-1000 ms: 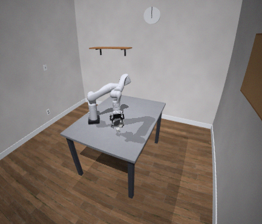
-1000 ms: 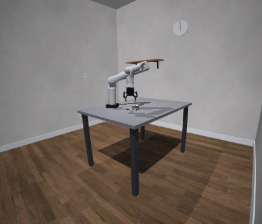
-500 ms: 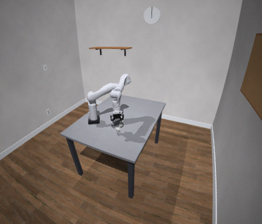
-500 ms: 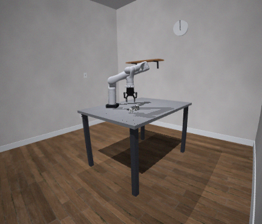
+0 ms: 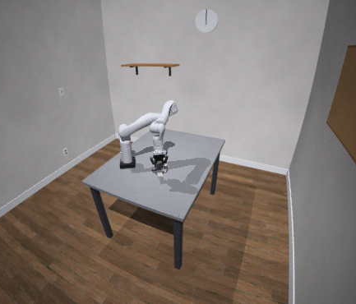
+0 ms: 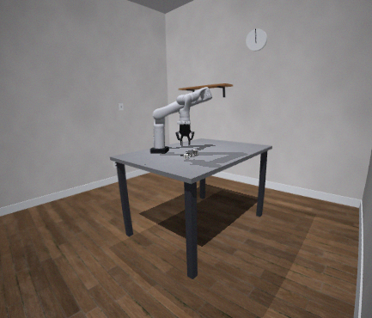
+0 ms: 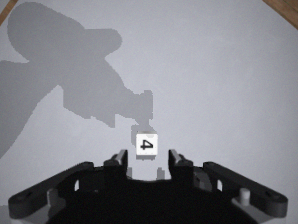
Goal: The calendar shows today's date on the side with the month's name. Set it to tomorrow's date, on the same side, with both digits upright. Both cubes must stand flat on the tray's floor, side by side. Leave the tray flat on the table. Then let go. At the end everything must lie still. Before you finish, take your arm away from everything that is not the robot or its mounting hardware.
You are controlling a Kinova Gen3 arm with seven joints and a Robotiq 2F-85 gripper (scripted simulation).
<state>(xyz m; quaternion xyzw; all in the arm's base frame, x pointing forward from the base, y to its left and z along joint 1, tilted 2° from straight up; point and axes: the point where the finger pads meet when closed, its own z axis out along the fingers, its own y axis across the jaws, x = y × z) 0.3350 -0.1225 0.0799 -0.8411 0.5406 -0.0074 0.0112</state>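
Observation:
A white cube (image 5: 160,175) (image 6: 186,155) (image 7: 146,145) stands on the table outside the calendar. Its top face shows a black 4, turned sideways in the wrist view. The calendar (image 6: 195,152) is a small pale and dark shape just behind this cube in the exterior view; its month, its date and the other cube cannot be read or told apart. My gripper (image 6: 185,144) (image 7: 148,158) points down above the table, partly open, with nothing between its fingertips. In the wrist view the cube lies just beyond the fingertips, roughly centred between them.
The grey table (image 5: 140,189) (image 6: 159,165) (image 7: 225,90) carries the arm's base (image 5: 127,163) (image 6: 159,150) near one side. The arm's shadow falls across the table and around the cube. A wooden shelf (image 5: 150,65) (image 6: 206,87) is on the wall behind.

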